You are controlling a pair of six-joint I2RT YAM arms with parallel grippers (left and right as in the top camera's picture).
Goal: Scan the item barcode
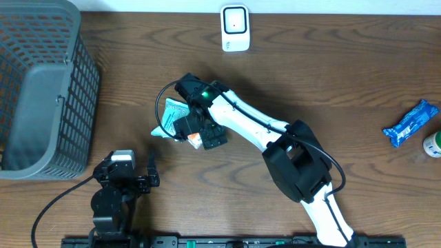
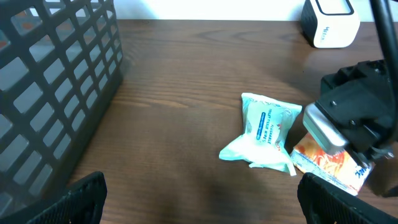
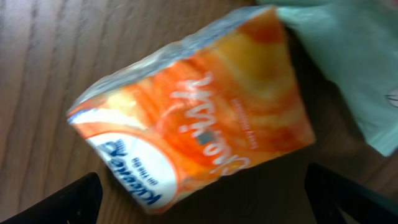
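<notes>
An orange tissue packet (image 3: 199, 112) lies on the wooden table, directly under my right gripper (image 3: 205, 205). That gripper is open, one finger on each side of the packet's near end, and it holds nothing. From overhead, the right gripper (image 1: 200, 132) covers most of the orange packet (image 1: 195, 141). A teal packet (image 1: 176, 110) lies touching it on the far-left side. The white barcode scanner (image 1: 235, 27) stands at the back edge. My left gripper (image 1: 134, 164) rests open and empty at the front left, facing the teal packet (image 2: 264, 130). No barcode shows.
A tall grey mesh basket (image 1: 41, 89) fills the left side. A blue packet (image 1: 410, 122) and a small white-and-green container (image 1: 434, 145) lie at the far right. The right arm (image 1: 262, 127) stretches diagonally across the table's middle.
</notes>
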